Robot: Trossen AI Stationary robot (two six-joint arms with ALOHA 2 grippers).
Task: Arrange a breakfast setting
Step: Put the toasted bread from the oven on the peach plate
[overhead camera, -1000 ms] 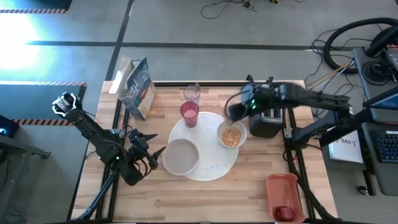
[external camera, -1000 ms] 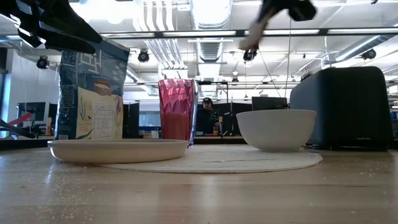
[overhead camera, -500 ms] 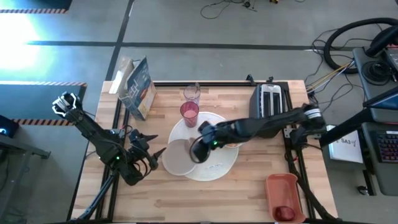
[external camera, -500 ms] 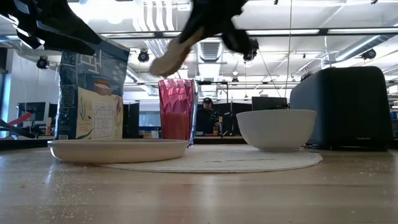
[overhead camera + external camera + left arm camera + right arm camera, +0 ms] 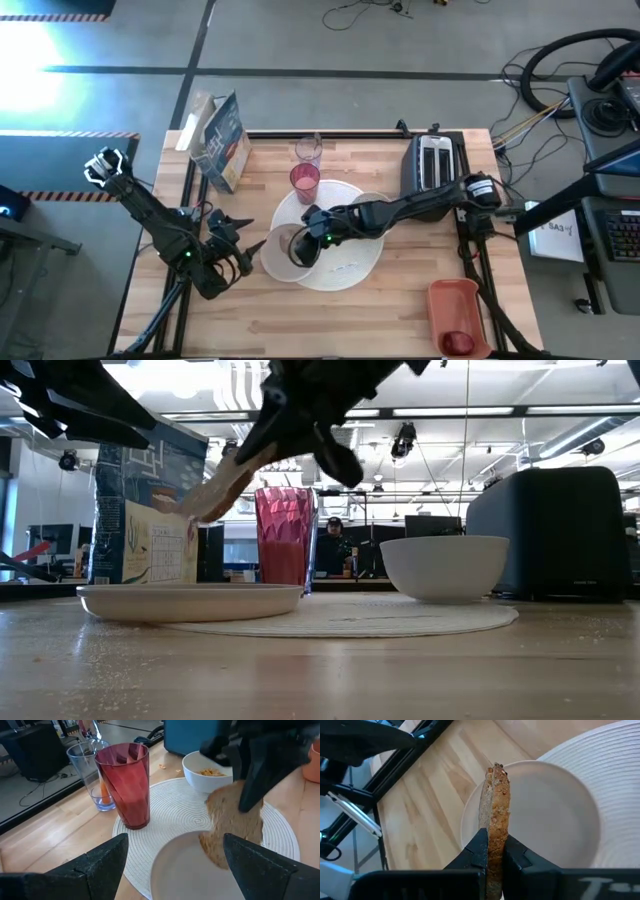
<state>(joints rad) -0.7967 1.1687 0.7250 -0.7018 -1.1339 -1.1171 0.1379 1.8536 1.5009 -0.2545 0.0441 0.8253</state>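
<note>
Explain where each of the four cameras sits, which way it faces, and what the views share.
High: overhead, looking straight down; both arms, table.
Low: table-top height, level across; right gripper holding toast slice above the smaller plate.
Left wrist: past the open left gripper toward pink tumbler, bowl.
Right wrist: down past shut fingers onto the toast.
All four share the smaller plate.

A grey concrete floor (image 5: 330, 45) crossed by dark tape lines surrounds the wooden surface (image 5: 330, 310); cables (image 5: 375, 12) trail across it, while fluorescent strips (image 5: 480, 411) and exposed ducts (image 5: 340, 385) run overhead.
</note>
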